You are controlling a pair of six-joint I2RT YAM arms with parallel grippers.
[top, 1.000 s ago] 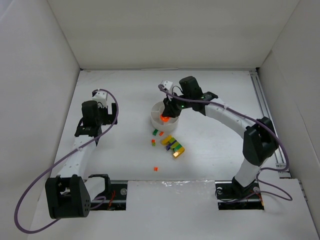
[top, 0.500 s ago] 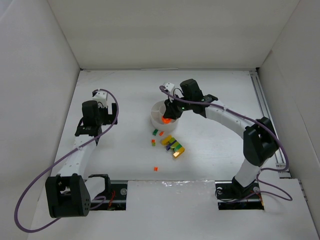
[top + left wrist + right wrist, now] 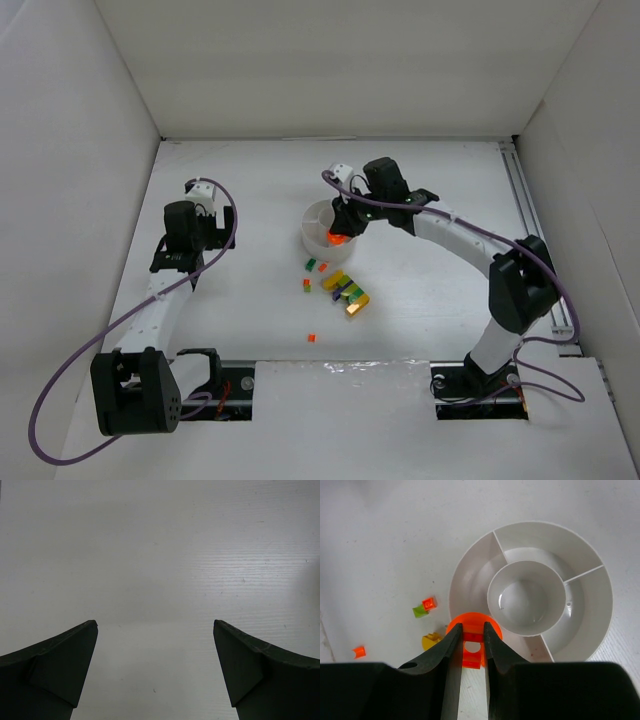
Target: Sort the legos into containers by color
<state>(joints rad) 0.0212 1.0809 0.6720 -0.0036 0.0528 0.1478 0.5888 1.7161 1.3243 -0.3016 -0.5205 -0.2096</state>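
Observation:
My right gripper is shut on an orange-red round lego and holds it over the near rim of the round white divided dish. In the right wrist view the lego sits between the fingers, partly over the dish's rim beside the central well. The compartments I can see hold no bricks. A multicolour clump and small green and orange bits lie on the table near the dish. My left gripper is open and empty over bare table.
A lone orange bit lies nearer the arm bases, and another orange bit lies left of the clump. The right wrist view shows a green-and-orange pair, a yellow bit and an orange bit. White walls enclose the table.
My right gripper has shifted slightly to the right with the orange-red lego, staying over the dish's near rim. The left arm has not moved.

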